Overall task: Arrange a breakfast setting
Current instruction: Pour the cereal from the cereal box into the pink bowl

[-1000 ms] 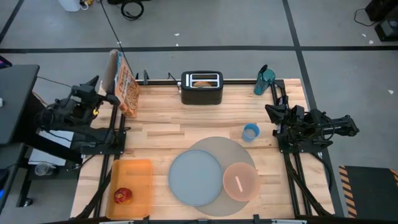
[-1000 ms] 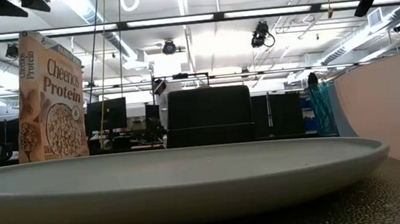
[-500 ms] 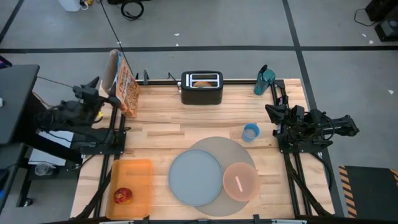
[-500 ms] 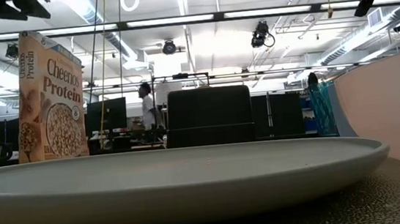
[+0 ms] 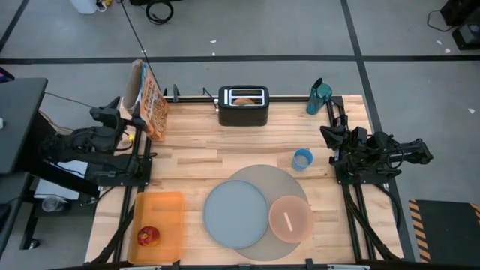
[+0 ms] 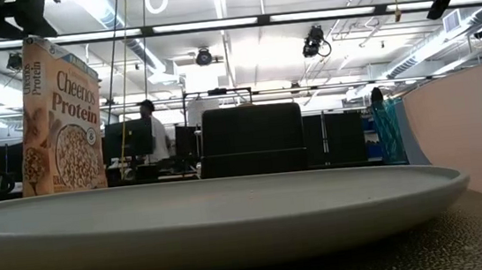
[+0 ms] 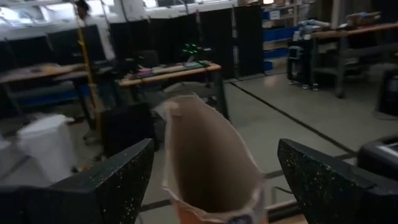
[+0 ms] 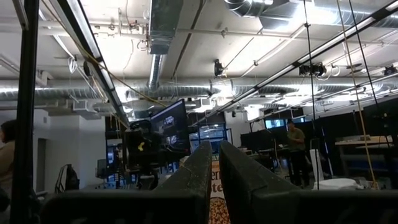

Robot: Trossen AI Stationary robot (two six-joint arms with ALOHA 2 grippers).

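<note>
**A:** Start at your left. The left end effector [image 5: 129,120] is spread wide, and it has crept toward the cereal box [image 5: 151,100] over the last second. Your left wrist view now looks straight at the box's open top flap, framed between the two fingers [image 7: 115,180].

**B:** So you are lining up on the cereal?

**A:** I judge so. Nothing is gripped yet. The box stands upright at the desk's [image 5: 195,154] back left corner, just beside the end effector.

**B:** And the rest of the setting?

**A:** Moving right: the red fruit [image 5: 148,236] lies on the orange tray [image 5: 169,206] at front left. The grey-blue plate [image 5: 236,214] sits on the grey mat [image 5: 262,176], with the pink bowl [image 5: 289,219] beside it holding the spoon [image 5: 287,222]. The bagel [image 5: 243,100] waits in the black toaster [image 5: 244,112] at the back. A small blue cup [image 5: 302,159] stands near the mat, and the teal tumbler [image 5: 318,96] sits at the back right corner.

**B:** The right arm?

**A:** The right end effector [image 5: 328,137] is pressed together, holds nothing and is parked at the right edge. None of these has shifted
</note>
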